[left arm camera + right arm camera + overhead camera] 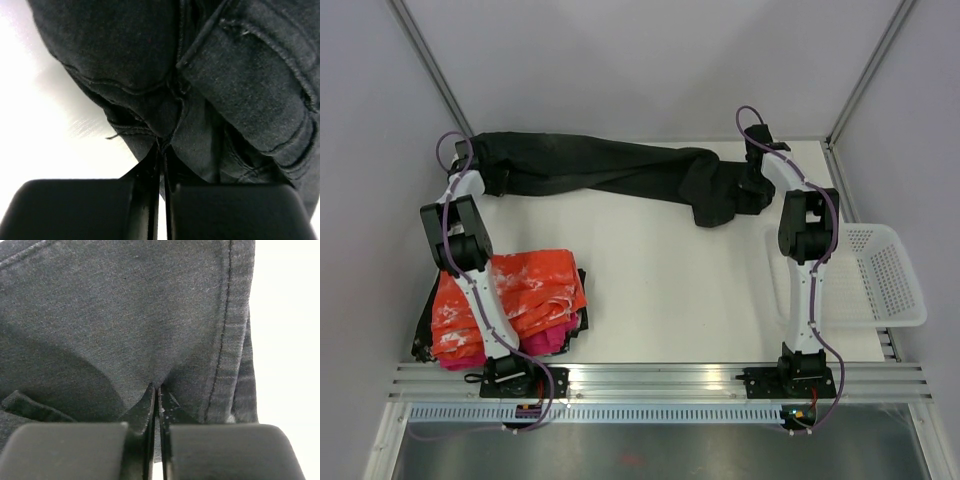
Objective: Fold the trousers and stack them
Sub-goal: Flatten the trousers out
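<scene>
The black trousers (610,170) lie stretched in a twisted band across the far side of the table, from far left to far right. My left gripper (483,172) is shut on their left end; the left wrist view shows dark seamed fabric (150,75) pinched between the fingertips (150,165). My right gripper (757,180) is shut on their right end, where the cloth bunches; the right wrist view shows grey-black fabric with a stitched hem (125,315) pinched between the fingertips (172,407).
A pile of folded garments, orange-and-white mottled (515,295) over magenta-pink (545,342), lies at the near left beside the left arm. A white perforated basket (880,275) sits at the right edge. Grey walls stand close behind the trousers.
</scene>
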Motion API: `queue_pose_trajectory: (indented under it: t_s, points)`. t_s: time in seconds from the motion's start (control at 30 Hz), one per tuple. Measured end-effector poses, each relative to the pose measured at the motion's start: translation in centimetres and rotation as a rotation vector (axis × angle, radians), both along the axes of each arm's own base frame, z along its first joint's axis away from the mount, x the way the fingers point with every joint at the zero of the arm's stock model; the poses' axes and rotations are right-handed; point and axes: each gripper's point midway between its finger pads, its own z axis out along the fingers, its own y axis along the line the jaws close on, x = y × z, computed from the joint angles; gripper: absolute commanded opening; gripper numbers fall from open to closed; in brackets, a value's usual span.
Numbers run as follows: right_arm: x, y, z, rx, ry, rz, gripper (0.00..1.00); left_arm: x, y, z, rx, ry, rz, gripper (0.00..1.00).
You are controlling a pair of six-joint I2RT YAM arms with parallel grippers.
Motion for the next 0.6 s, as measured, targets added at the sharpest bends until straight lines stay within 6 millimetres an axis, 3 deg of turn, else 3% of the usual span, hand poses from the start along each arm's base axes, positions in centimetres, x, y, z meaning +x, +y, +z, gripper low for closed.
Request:
queue_pose_trajectory:
  t_s: [0.13,0.27,0.5,0.53,0.57,0.6]
  points:
    - [-0.9,-0.3,0.0,-0.019,0.019,0.019,0.0,-0.5,0.1,0.0,0.029,0.031,-0.011,0.02]
    - [-2.5,-0.9,0.0,-0.052,0.062,0.047,0.0,-2.3,0.1,0.8,0.062,0.09,-0.007,0.02]
    - [-8.1,-2.5,-0.1,-0.116,0.216,0.104,0.0,-9.4,-1.3,7.0,0.09,0.117,0.015,0.02]
    - [-8.8,-2.7,-0.1,-0.124,0.24,0.111,0.02,-10.4,-1.5,7.6,0.091,0.119,0.016,0.02]
    - [-9.4,-3.0,-0.1,-0.131,0.262,0.119,0.11,-11.2,-1.7,8.1,0.091,0.12,0.016,0.08]
    - [-9.7,-3.2,-0.1,-0.136,0.277,0.123,0.3,-11.8,-1.9,8.2,0.088,0.124,0.015,0.17]
